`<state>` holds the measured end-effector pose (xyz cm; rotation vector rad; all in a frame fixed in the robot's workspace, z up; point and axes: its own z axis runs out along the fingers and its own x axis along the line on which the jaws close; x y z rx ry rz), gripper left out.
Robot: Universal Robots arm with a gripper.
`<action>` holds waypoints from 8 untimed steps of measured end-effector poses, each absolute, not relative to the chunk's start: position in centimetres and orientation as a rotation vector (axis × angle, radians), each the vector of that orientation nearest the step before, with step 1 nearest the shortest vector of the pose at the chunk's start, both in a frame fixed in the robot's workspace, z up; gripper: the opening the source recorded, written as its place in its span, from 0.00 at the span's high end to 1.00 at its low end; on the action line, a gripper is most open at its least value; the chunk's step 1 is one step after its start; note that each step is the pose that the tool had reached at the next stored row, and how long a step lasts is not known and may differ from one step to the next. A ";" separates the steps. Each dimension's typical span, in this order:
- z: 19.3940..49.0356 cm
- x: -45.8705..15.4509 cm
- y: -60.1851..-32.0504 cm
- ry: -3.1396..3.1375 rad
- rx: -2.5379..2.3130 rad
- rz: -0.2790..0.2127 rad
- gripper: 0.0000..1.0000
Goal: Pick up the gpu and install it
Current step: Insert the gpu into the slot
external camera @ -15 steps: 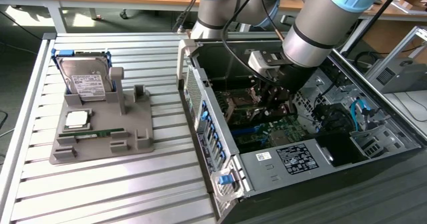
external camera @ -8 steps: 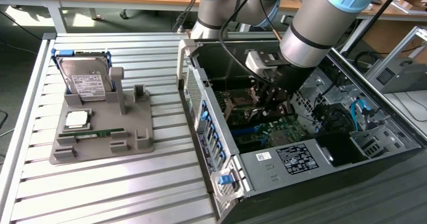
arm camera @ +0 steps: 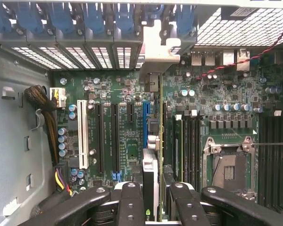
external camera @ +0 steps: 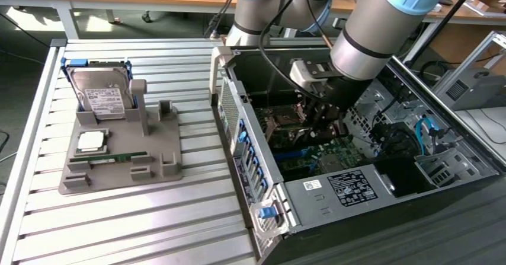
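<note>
Hand [arm camera: 151,200] clamped on gpu [arm camera: 150,165], black ribbed fingers [arm camera: 131,202] on either side. Gpu edge-on: thin flat card with a silvery strip and a green edge. Beyond the hand: green motherboard [arm camera: 122,122], long black slots, one white slot [arm camera: 82,141], and the grey metal case [external camera: 304,208] around it.

Your arm's hand [external camera: 323,118] is down inside the open computer case [external camera: 314,198], above the motherboard [external camera: 332,153]; the hard drive [external camera: 99,93] stands in the grey holder [external camera: 118,179] on the worktop [external camera: 118,229].
</note>
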<state>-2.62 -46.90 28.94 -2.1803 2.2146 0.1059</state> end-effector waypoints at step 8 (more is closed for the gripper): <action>28.9 -2.8 -46.9 2.215 -2.180 0.106 0.73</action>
